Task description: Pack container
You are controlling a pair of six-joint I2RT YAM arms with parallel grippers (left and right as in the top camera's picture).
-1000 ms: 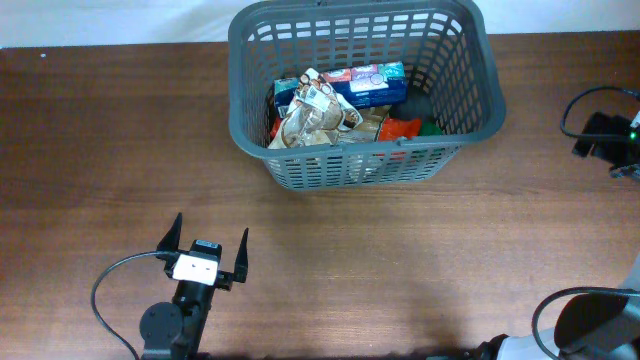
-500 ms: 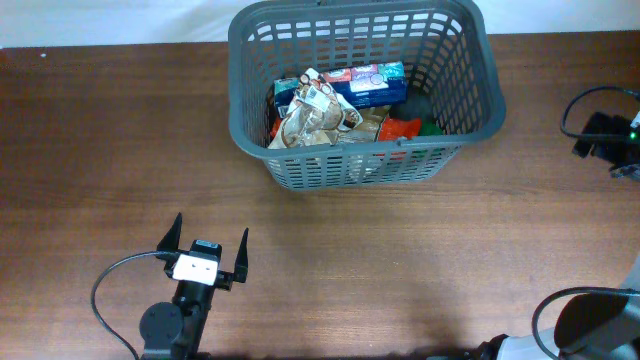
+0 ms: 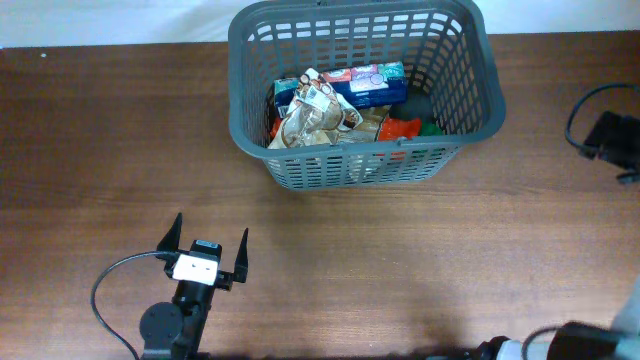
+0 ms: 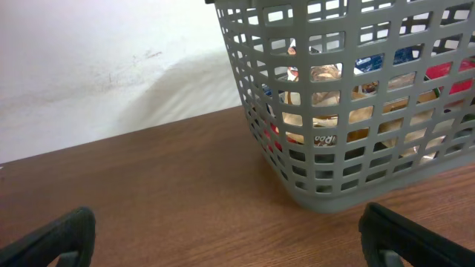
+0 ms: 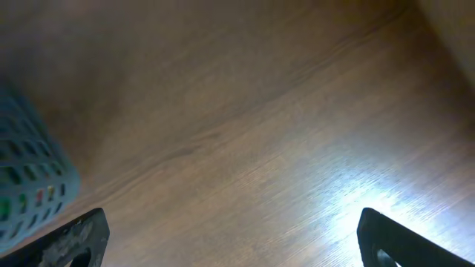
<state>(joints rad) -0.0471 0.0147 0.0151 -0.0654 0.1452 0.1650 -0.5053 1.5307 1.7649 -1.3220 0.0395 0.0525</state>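
Left pincer (image 3: 211, 226) is held low near the front edge of the surface (image 3: 90, 150), spread, well apart from the container (image 3: 355, 172) set at the far edge. Right pincer (image 5: 230, 245) is held spread at the right edge.

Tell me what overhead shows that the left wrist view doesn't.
Only overhead: the basket from above with its whole open top, and the left gripper, open and empty, well short of it. Only left wrist: a low, side-on look through the slots at the packets. Both: basket, packets, wooden table.
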